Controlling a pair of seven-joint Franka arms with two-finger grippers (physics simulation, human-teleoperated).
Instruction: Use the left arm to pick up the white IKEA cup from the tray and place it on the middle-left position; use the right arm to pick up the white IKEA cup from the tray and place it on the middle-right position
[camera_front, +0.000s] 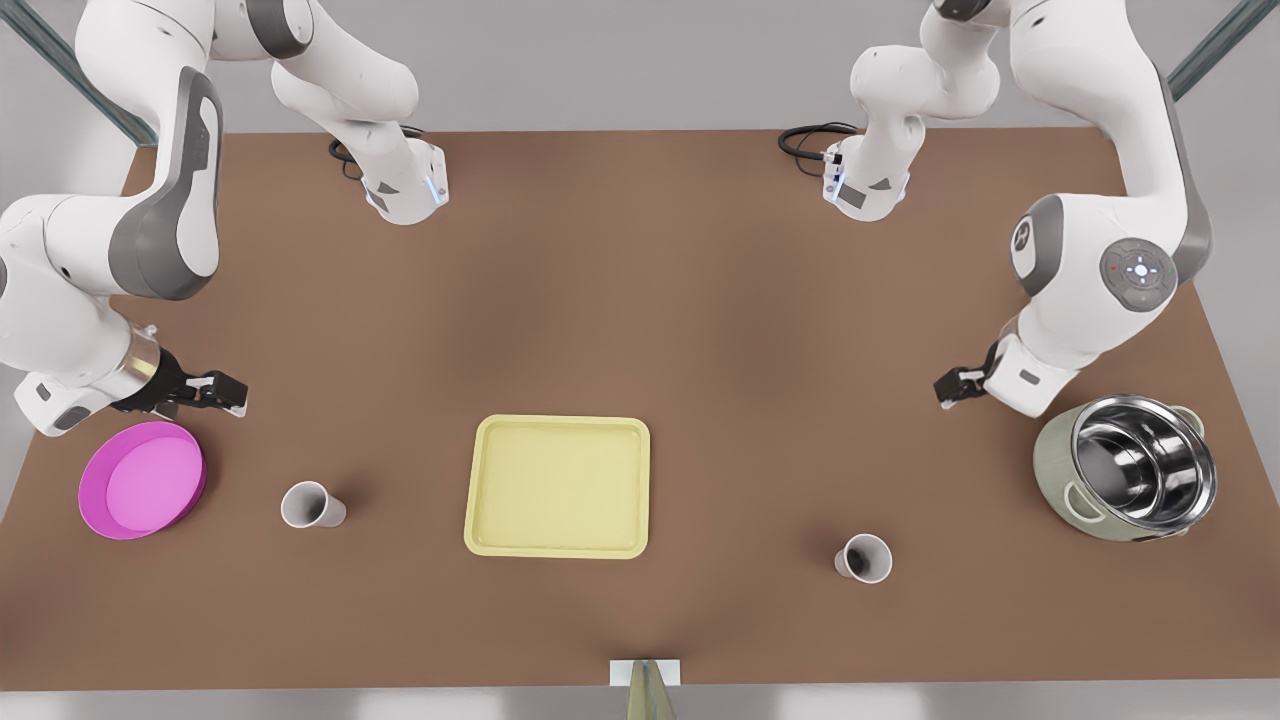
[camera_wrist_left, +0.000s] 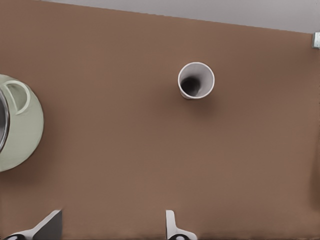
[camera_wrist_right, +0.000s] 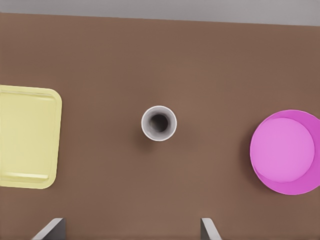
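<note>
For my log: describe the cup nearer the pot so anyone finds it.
Start at the yellow tray mid-table. Toward the front view's right, between it and the green pot, a white cup stands upright on bare tabletop. The other cup sits near the magenta dish.

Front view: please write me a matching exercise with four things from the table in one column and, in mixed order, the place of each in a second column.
Things
1. flat pale-yellow rectangular tray
2. round magenta dish
3. pale-green pot with a shiny steel inside
4. white cup nearest the dish

Places
a. far on the front view's right
b. near the middle, with nothing in it
c. upright on the brown tabletop, between dish and tray
d. far on the front view's left

Pairs: 1-b, 2-d, 3-a, 4-c
</note>
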